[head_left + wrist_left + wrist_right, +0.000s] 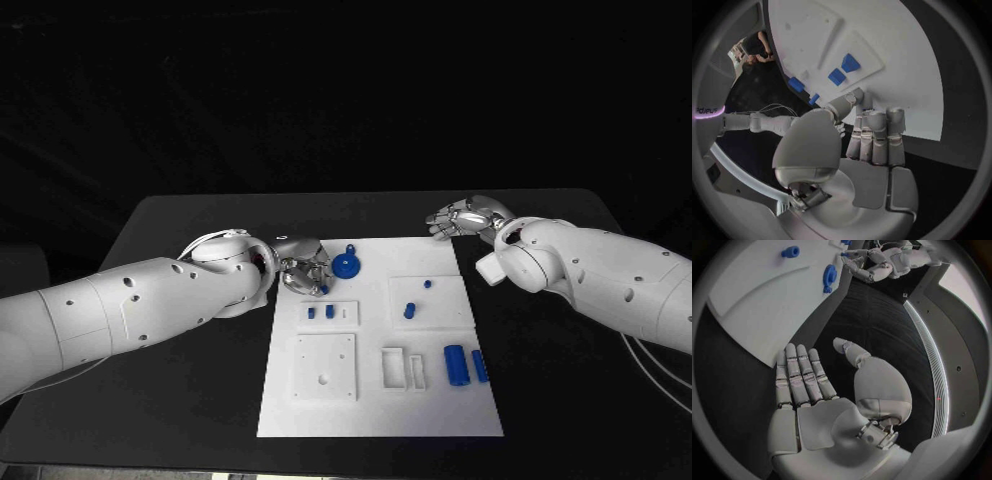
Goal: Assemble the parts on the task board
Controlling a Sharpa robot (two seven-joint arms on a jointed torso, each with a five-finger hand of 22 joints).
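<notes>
We see two blue cylinders (pixel 464 365) lying nearest on the task board (pixel 378 400). Farther on, our left hand (pixel 299 272) sits at the board's left edge, fingers together, holding a small blue peg, beside the blue gear (pixel 346 264). Farthest, our right hand (pixel 464 217) hovers spread, empty.

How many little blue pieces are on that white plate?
7 that I can make out: a round gear at the far edge by the left hand, two small blocks, two pegs mid-plate, and two cylinders nearer. The hand may hide more.
</notes>
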